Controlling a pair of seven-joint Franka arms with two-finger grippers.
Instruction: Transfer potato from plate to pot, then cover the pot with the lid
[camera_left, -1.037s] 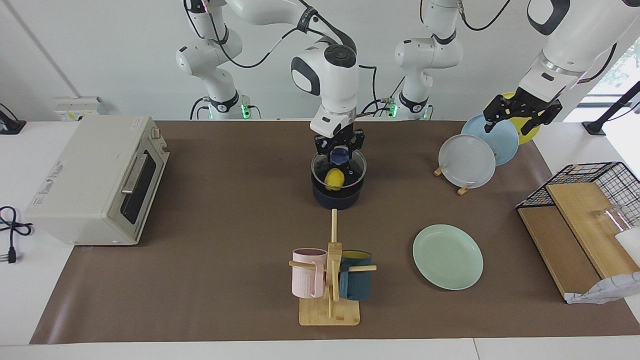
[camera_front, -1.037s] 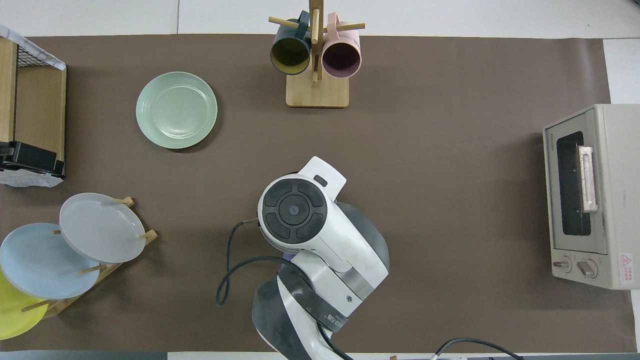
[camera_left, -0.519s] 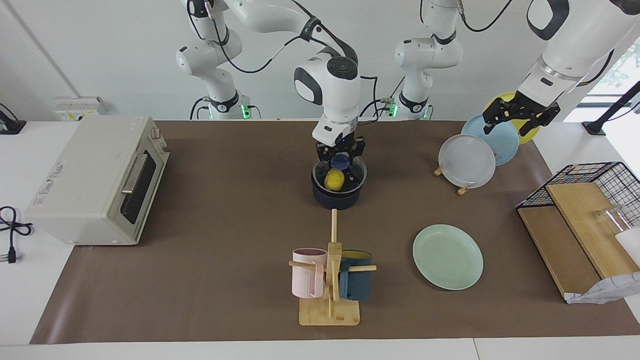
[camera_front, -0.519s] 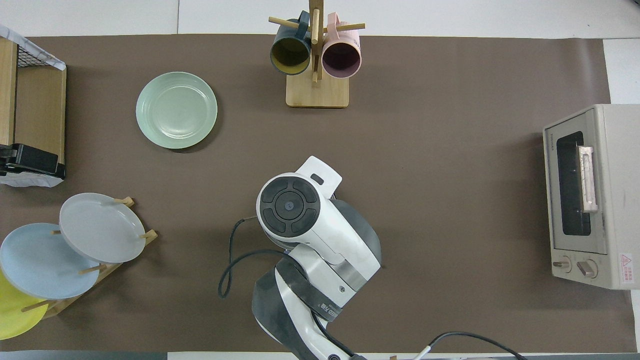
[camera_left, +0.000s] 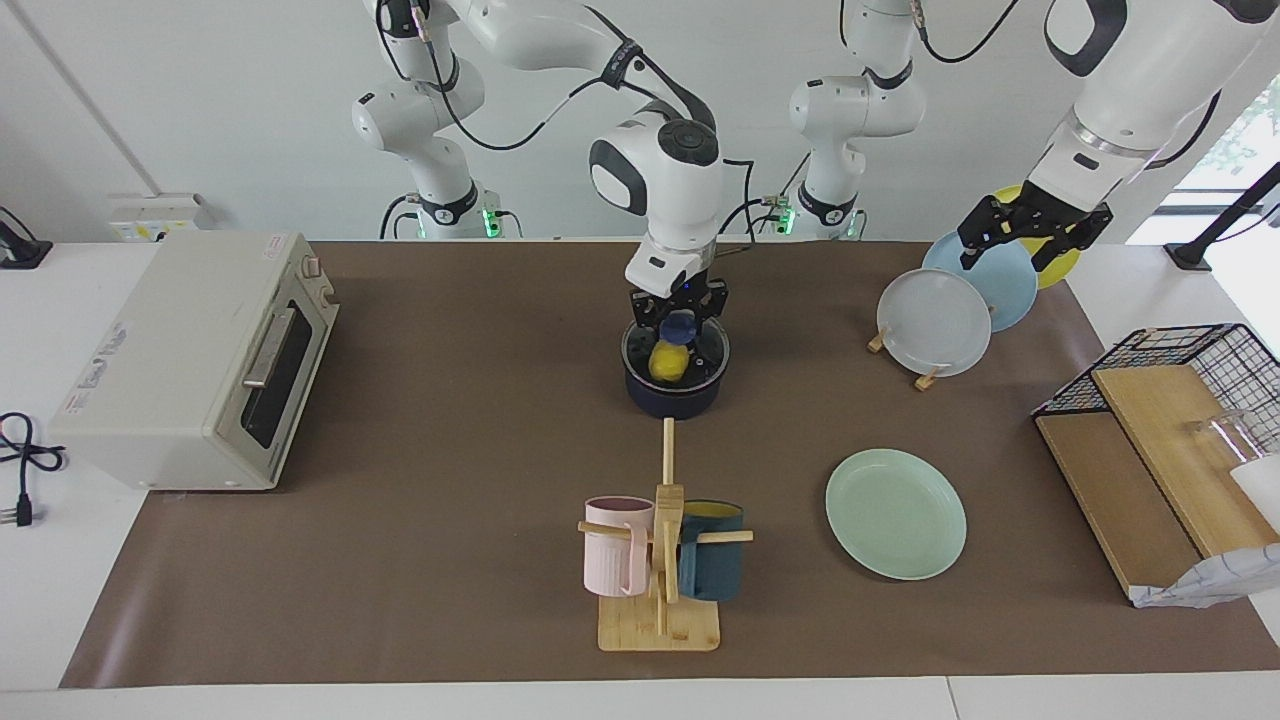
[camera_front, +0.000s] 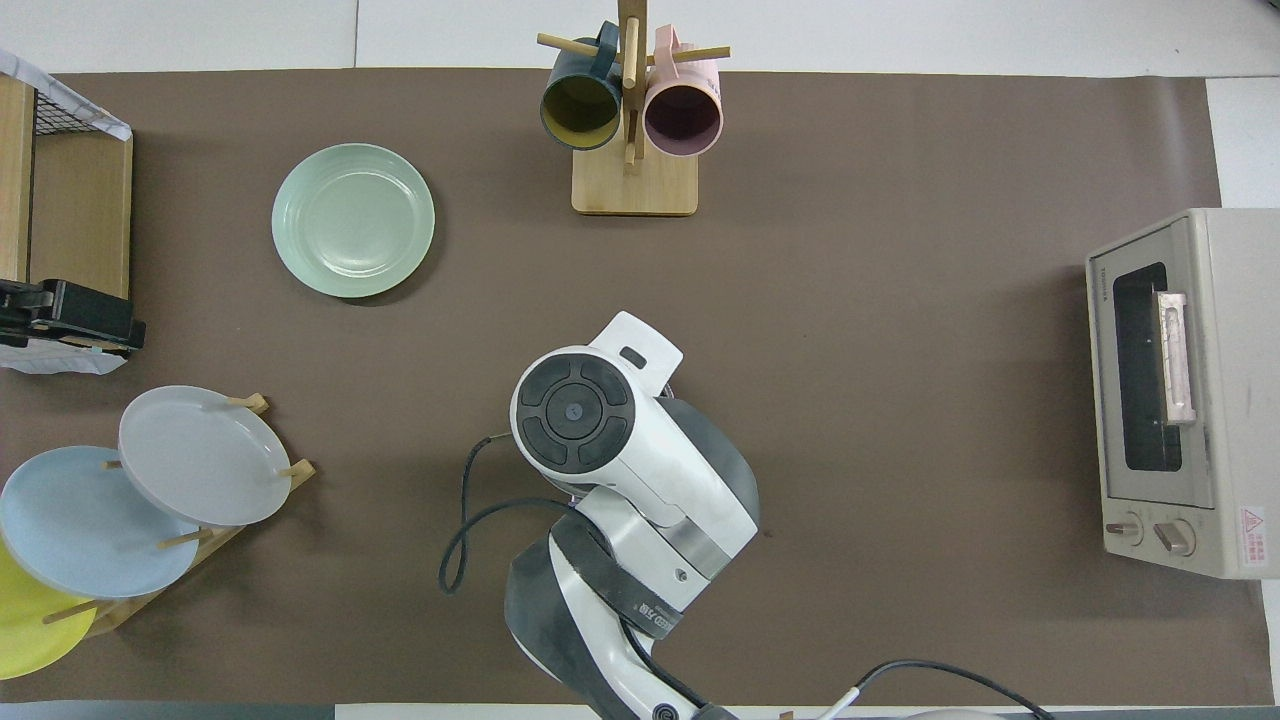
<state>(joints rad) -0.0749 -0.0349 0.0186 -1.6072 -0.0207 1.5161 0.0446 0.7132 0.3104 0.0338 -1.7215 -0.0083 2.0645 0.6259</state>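
Right gripper (camera_left: 679, 312): directly over the pot (camera_left: 675, 392), fingers closed on the blue knob of the lid (camera_left: 676, 350); lid directly beneath the gripper, apparently seated on or just at the pot's rim, level so far as the facing view showed; whether the metal rim rested all round could not be told.

Potato (camera_left: 668, 360): inside the pot, below the gripper, visible through the glass; plate (camera_left: 896, 512) bare, lying toward the left arm's end of the table and farther from the robots than the pot.

Judgement: transfer done, covering at its last stage; the coming move turned on the vertical line from gripper through knob to pot, so release and a straight rise seemed to be what remained; the pot's handle was hidden, its long axis not readable.

Left gripper (camera_left: 1030, 230): raised beside the rack of upright plates (camera_left: 935, 322), fingers spread, holding nothing, waiting; the right arm was much the nearer to the pot.

Surface: brown mat (camera_left: 450, 480) on a white table; toaster oven (camera_left: 195, 360) toward the right arm's end; mug tree (camera_left: 662, 560) with pink and teal mugs farther out than the pot; wire basket (camera_left: 1185, 400) past the plate rack.
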